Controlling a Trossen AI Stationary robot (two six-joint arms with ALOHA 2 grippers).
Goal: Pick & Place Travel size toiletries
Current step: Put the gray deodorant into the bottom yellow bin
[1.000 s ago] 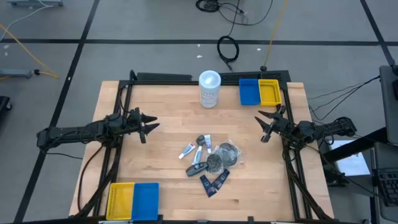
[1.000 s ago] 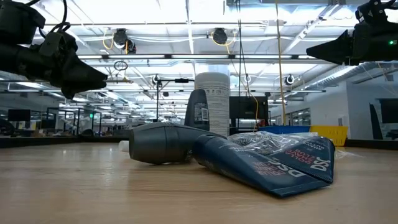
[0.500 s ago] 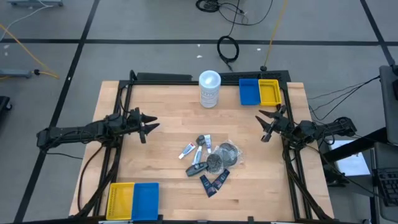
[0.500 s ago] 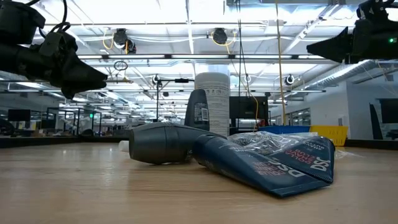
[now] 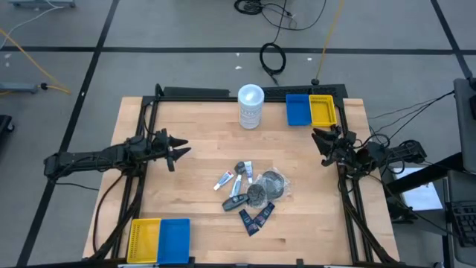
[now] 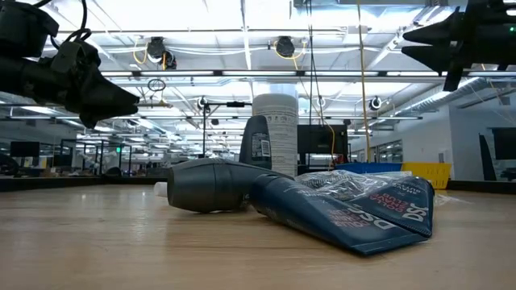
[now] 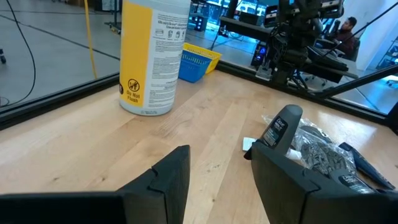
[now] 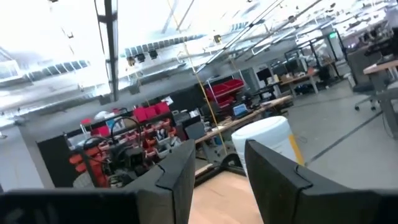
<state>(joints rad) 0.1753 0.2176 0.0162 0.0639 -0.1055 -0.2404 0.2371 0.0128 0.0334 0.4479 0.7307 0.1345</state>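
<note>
Both grippers, left [image 5: 181, 151] and right [image 5: 318, 136], hang parted and empty beside the toiletries [image 5: 249, 190]. I'd target one outlying white tube [image 5: 224, 179], descending straight.

The tall white translucent canister [image 7: 155, 56], standing upright on the wooden table [image 7: 205, 130], carries a yellow label with a round prohibition sign and the words "Do Not Flush" beneath it; the fine print beside it is too small to read. The flat navy sachet [image 6: 355, 211] bears red-and-white lettering, seen upside down, with a large "DSC" legible.
</note>
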